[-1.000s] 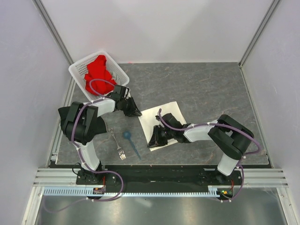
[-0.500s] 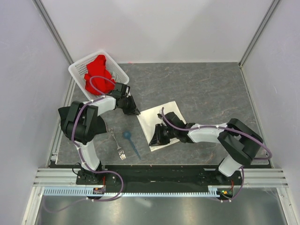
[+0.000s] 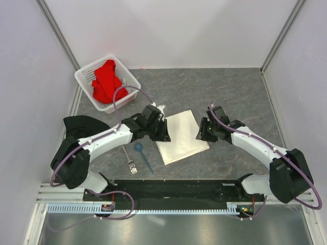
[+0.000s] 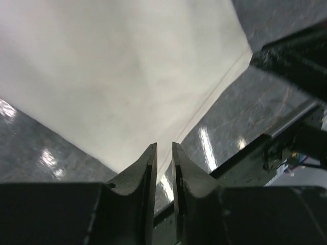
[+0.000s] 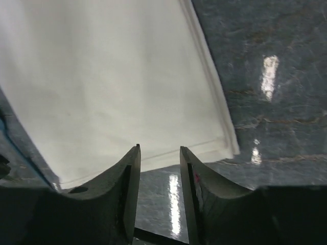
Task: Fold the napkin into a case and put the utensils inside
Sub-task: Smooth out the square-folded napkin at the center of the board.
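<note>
Two utensils: a thin silver metal fork (image 3: 129,159) and a small blue plastic spoon (image 3: 142,154) with a round bowl lie side by side on the table at the napkin's 8 o'clock, apart from it and touched by neither gripper.
Napkin (image 3: 183,137): large, cream-white, soft fabric, folded into a flat layered rectangle at the middle of the grey marbled table top (image 3: 240,97).
Left gripper (image 3: 165,135): low at the napkin's 9 o'clock edge. Its fingers (image 4: 145,173) are drawn almost together, with only a thin slit between them. The napkin lies flat below the tips; it is not pinched.
Right gripper (image 3: 201,135): low at the napkin's 3 o'clock edge. Its fingers (image 5: 130,173) are parted by a modest gap with nothing between them, and the hemmed edge shows just beyond the tips.
Basket (image 3: 86,75): white perforated plastic, at the napkin's 10 o'clock near the far-left corner, holding a bright red cloth (image 3: 106,81).
</note>
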{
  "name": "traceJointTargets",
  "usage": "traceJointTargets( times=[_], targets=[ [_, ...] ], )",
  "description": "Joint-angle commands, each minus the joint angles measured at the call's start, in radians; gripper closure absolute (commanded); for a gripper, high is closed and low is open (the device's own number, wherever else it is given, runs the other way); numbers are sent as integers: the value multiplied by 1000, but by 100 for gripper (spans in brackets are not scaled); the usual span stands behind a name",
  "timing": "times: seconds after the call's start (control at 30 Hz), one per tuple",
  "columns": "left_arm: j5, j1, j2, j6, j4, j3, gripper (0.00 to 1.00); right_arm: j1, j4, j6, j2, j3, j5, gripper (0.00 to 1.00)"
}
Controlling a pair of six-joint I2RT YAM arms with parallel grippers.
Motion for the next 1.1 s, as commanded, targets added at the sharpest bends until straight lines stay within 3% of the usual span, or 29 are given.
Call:
traceJointTargets(
  times=[0.0,1.07],
  targets=[
    [-44,-78,-2,-68,13,-99,76,-15,-105,-87,14,-16,51,57],
    [4,-158,-5,-161,117,-280,78,-26,-44,-127,115,-30,122,57]
  ],
)
